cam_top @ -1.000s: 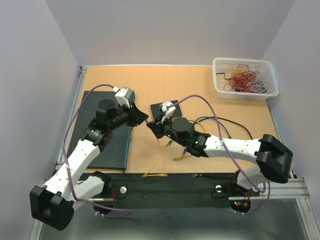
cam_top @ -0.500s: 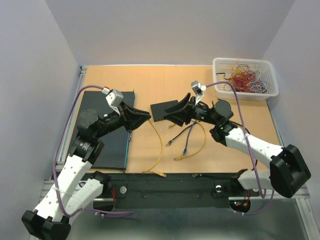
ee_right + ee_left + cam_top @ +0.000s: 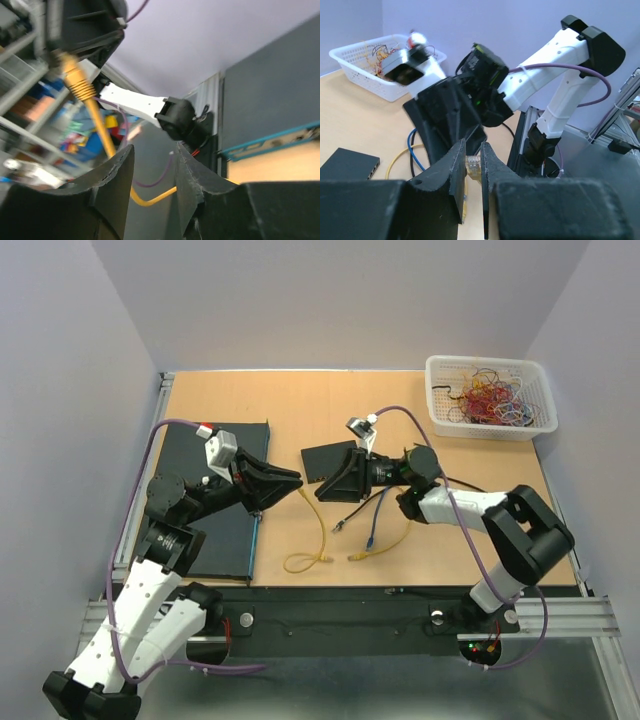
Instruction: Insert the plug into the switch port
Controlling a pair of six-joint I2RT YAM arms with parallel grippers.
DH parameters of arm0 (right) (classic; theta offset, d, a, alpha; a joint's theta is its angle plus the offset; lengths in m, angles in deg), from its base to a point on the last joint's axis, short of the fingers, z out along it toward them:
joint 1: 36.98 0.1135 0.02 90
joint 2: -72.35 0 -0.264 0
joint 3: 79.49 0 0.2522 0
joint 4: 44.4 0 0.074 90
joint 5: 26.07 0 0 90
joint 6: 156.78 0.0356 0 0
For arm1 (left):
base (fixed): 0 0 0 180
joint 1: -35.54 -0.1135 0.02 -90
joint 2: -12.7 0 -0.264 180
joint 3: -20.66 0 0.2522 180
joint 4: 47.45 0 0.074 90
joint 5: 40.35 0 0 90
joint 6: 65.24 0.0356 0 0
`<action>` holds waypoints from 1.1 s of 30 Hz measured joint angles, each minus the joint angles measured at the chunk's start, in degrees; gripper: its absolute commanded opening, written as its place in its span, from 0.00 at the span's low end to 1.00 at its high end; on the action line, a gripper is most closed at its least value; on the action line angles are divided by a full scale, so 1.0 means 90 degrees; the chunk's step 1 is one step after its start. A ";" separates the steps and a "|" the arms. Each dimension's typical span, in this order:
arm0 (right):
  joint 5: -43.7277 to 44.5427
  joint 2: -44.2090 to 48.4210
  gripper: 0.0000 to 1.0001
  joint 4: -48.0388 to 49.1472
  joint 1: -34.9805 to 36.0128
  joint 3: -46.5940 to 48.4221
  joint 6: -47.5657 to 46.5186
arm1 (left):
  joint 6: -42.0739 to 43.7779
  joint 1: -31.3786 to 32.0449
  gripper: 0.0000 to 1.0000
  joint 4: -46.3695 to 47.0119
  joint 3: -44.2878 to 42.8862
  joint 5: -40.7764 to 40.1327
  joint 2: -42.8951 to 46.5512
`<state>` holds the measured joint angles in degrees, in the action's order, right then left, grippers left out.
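**A:** First entry, the plug?

**B:** Plug (image 3: pixel 472 167): small, with a pale golden tip and a ribbed yellow boot, ending a thin yellow cable (image 3: pixel 318 530). It is held off the surface, pinched between the fingers of the left gripper (image 3: pixel 473 145), which press on it from both sides.

**A:** Its place against the port?

**B:** Switch (image 3: pixel 330 458): a flat black rectangular box lying on the light wooden surface (image 3: pixel 300 405), with ports along one side face. In the top view the plug sits just off the switch's near-left corner, in no port.

**A:** Second arm?

**B:** Right gripper (image 3: pixel 154 147): fingers parted with nothing between them, pointing at the left gripper from close by, beside the switch.

**A:** The rest?

**B:**
- The yellow cable's slack is looped on the surface.
- A blue cable (image 3: pixel 374 525) and a black cable (image 3: pixel 345 520) lie loose near it.
- A large flat black box lies at the left.
- A white plastic basket (image 3: pixel 480 430) of tangled coloured wires sits in the far right corner.
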<state>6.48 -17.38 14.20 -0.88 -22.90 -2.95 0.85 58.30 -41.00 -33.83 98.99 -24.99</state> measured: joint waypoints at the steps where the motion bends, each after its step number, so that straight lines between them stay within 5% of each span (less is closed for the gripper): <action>1: -0.0012 -0.0153 0.40 0.0010 0.0000 0.0041 0.0155 | -0.0019 0.0000 0.00 0.0010 0.0002 0.0002 -0.0005; 9: -0.0022 -0.0556 0.40 0.0046 0.0053 0.0272 0.0804 | -0.0078 0.0000 0.00 -0.0056 0.0107 -0.0092 -0.0051; 14: 0.0015 -0.0466 0.51 0.0090 0.0080 0.0546 0.0891 | -0.0073 0.0000 0.00 -0.0236 0.0107 -0.0306 -0.0192; 33: 0.0056 -0.0379 0.47 0.0199 0.0338 0.0789 0.0894 | -0.0231 0.0000 0.00 -0.0505 0.0107 -0.0663 -0.0459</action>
<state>6.98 -20.79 15.99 2.16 -15.80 5.10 -1.22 58.30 -45.55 -32.87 93.03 -29.12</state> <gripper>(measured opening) 0.497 0.233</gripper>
